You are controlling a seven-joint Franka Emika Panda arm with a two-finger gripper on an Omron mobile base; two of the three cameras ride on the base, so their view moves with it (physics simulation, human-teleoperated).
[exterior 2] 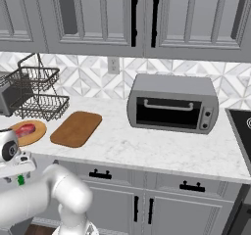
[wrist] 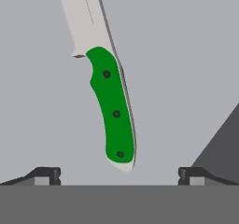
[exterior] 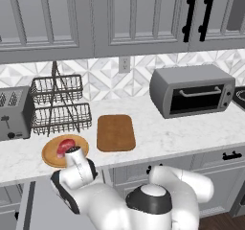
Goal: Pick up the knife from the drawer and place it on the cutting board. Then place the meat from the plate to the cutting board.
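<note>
In the drawer [wrist: 42, 101], the knife [wrist: 112, 111] is lying flat below the gripper [wrist: 119, 174], which is hanging wide open and gripping nothing.

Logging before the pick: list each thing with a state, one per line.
end effector: open, over the knife handle.
knife: flat in the drawer, not gripped.
drawer: open.
cutting board: bare.
meat: on the plate.
plate: holds the meat.
toaster oven: door shut.
</note>
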